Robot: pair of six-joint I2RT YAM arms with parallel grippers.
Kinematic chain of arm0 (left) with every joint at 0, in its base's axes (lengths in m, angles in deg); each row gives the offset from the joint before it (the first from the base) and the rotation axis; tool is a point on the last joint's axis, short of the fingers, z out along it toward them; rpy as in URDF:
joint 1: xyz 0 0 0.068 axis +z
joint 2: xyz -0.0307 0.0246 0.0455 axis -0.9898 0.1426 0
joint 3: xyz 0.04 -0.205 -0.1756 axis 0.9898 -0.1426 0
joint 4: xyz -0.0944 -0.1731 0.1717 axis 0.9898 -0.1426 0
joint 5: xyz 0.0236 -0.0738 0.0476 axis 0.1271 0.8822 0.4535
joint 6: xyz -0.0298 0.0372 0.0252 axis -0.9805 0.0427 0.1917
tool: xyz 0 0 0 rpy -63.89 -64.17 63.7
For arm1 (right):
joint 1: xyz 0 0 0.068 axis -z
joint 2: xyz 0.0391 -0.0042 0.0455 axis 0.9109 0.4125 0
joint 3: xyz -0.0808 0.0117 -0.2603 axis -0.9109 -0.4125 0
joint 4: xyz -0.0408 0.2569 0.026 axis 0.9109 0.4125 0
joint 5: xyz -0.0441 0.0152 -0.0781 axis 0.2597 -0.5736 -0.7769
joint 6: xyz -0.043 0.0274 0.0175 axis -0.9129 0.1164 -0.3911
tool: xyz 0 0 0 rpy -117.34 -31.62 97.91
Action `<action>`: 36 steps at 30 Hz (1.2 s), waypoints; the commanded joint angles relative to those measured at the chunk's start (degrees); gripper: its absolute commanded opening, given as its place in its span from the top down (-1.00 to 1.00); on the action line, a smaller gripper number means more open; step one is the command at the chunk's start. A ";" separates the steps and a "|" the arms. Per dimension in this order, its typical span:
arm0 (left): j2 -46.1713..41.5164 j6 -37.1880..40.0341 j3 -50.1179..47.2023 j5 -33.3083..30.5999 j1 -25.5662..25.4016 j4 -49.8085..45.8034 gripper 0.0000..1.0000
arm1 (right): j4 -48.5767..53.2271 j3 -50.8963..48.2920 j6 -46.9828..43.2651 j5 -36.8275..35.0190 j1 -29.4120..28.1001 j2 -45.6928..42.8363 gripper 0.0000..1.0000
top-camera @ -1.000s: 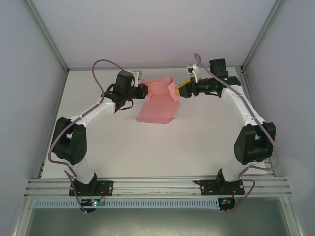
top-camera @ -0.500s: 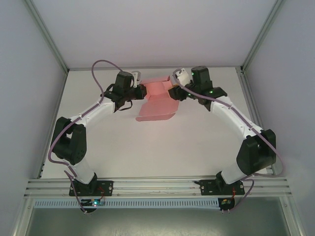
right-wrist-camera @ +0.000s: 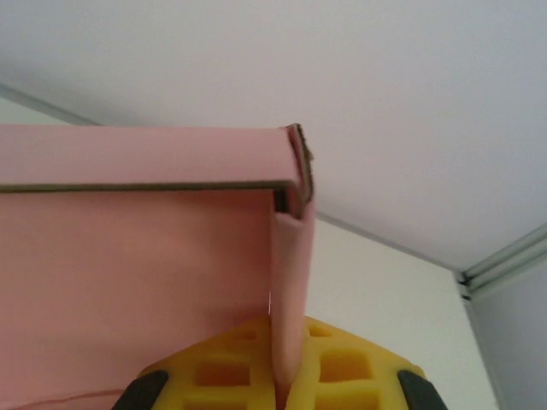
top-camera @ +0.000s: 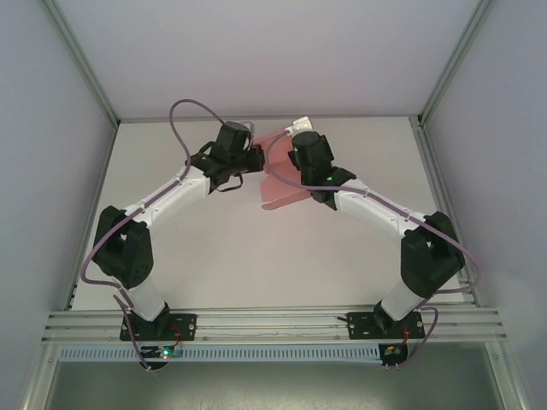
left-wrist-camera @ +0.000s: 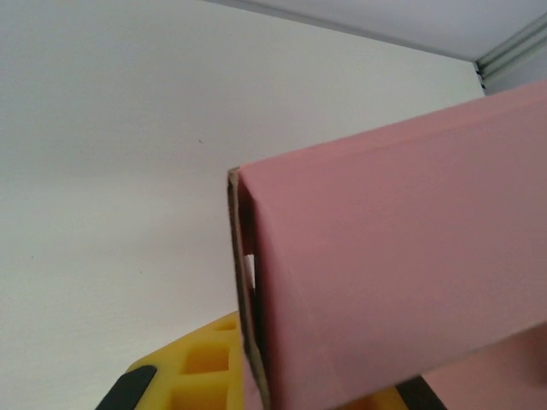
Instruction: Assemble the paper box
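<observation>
Since a second ago the right arm (top-camera: pixel 376 213) has swung in from the right of the paper box (top-camera: pixel 280 195) to reach over its upper part. The right tool (right-wrist-camera: pixel 286 376) has gone from apart to closed. The box, then spread broad and low, now looks narrower and more folded up. The left arm (top-camera: pixel 162 201) has edged a little toward it.

Plain white walls (top-camera: pixel 256 60) close the room behind the box and on both sides of it, with grey metal posts (top-camera: pixel 81 60) running along their corners. Under the box lies the white, matte desk (top-camera: pixel 214 248), bare all round it. Well in front of the box, a ribbed metal rail (top-camera: pixel 273 323) crosses the near edge and carries both arm bases. Purple cables (top-camera: pixel 184 115) loop above the arms on either side of the box.

The pink box sits toward the back middle of the desk, between the two wrists. Whether its lower edge touches the desk I cannot tell. From the right wrist, one folded panel runs across the top with a narrow flap hanging from its corner.

The left tool (left-wrist-camera: pixel 265 389) is clamped on the box's left side, a cardboard edge running down between its yellow pads (left-wrist-camera: pixel 201 367). The right tool is clamped on the hanging flap.
</observation>
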 commanded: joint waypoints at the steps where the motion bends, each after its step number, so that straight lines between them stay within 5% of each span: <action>1: 1.22 -6.27 4.20 -7.36 -0.40 -12.88 1.00 | -4.21 0.07 -7.58 -18.24 2.45 2.75 1.00; 4: 2.25 -11.66 3.16 -7.18 1.09 -16.46 1.00 | -11.43 -2.09 -14.21 -24.33 3.83 4.02 0.94; 8: 3.43 -12.38 2.94 -4.94 1.42 -15.47 1.00 | -35.74 -5.98 -32.83 -33.28 4.52 8.72 0.83; 10: 3.86 -13.71 1.64 -2.08 1.52 -12.00 1.00 | -38.73 -6.09 -32.74 -33.52 4.20 9.49 0.78; 12: 4.97 -14.67 1.76 -0.12 1.51 -10.66 1.00 | -31.41 -4.88 -24.57 -31.36 3.50 8.40 0.73; 15: 6.86 -14.57 4.43 0.60 1.43 -12.52 1.00 | -11.98 -3.13 -2.98 -20.76 3.85 3.98 0.73; 17: 7.17 -14.07 5.50 0.32 1.31 -12.77 1.00 | -12.35 -4.88 0.74 -15.82 4.18 2.07 0.65; 19: 6.78 -13.42 5.57 0.43 1.33 -11.63 1.00 | -16.99 -8.21 -0.77 -9.14 4.09 0.11 0.22; 23: 6.53 -8.59 6.65 0.35 1.28 -9.74 1.00 | -8.72 -9.57 5.91 12.87 5.64 -6.96 0.04; 28: 7.48 3.67 10.12 -6.39 1.47 -10.82 1.00 | -16.21 -17.36 17.00 46.28 14.37 -20.84 -0.96; 30: 7.69 9.71 10.83 -8.99 1.55 -9.71 1.00 | -17.20 -18.27 19.50 56.62 17.66 -25.20 -0.96; 33: 7.51 20.49 12.40 -7.39 1.75 -7.50 1.00 | -8.04 -15.77 22.41 53.74 22.82 -30.59 -0.97; 36: 7.25 40.97 13.81 -1.32 1.65 -7.43 1.00 | 1.36 -13.06 23.45 52.69 28.74 -32.82 -0.97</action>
